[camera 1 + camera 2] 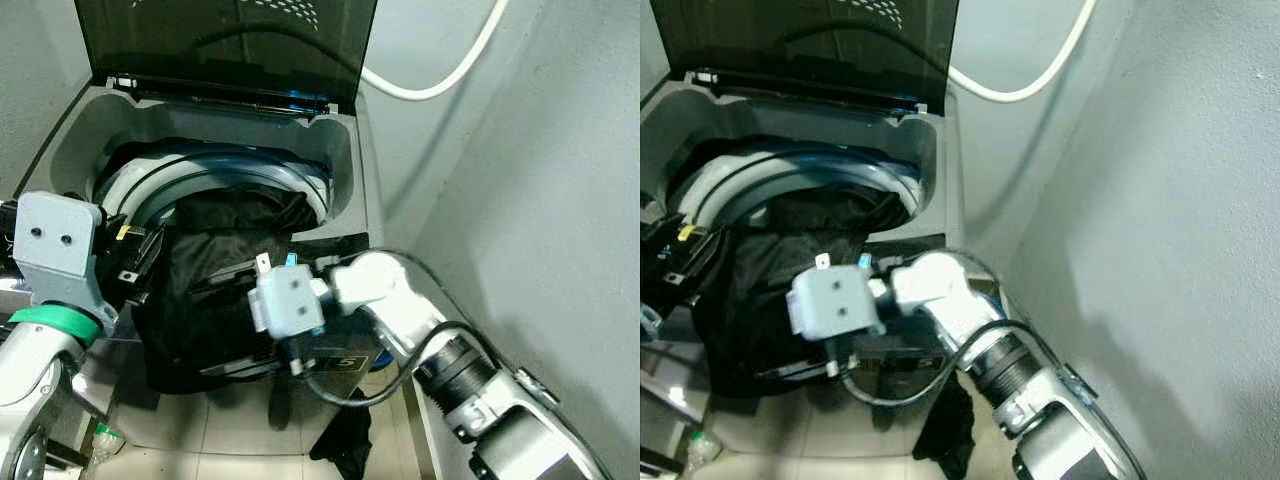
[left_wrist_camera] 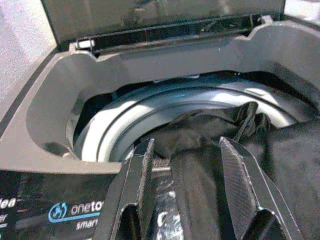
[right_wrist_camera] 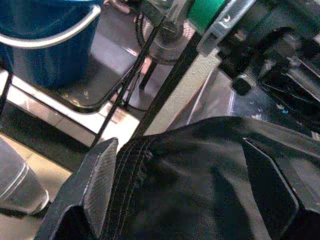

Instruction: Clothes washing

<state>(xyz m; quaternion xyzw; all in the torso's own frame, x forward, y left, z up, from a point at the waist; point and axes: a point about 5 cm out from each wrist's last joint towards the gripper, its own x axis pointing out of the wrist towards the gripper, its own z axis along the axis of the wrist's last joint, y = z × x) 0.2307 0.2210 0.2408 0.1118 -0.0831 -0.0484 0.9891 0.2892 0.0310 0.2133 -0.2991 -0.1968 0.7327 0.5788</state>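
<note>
1. Overhead, in the left eye view, a washing machine (image 1: 355, 150) stands with its lid (image 1: 225, 45) raised against the wall, so the drum (image 1: 215, 175) is free to load. A black garment (image 1: 215, 270) lies half in the drum and half draped over the front edge; both arms meet at it, likely to bundle it inside.
2. Seen from the right eye view, the right gripper (image 1: 770, 330) reaches across the front of the machine, low against the hanging part of the cloth. A white hose (image 1: 1020, 85) curves along the wall behind.
3. Along the left wrist view, the left gripper (image 2: 187, 172) has its jaws spread, with folds of the garment between them, above the drum rim.
4. Along the right wrist view, the right gripper's jaws stand wide apart with the garment's stitched hem lying between them, not pinched. A blue bucket (image 3: 47, 35) sits on a flat dark surface beyond.
</note>
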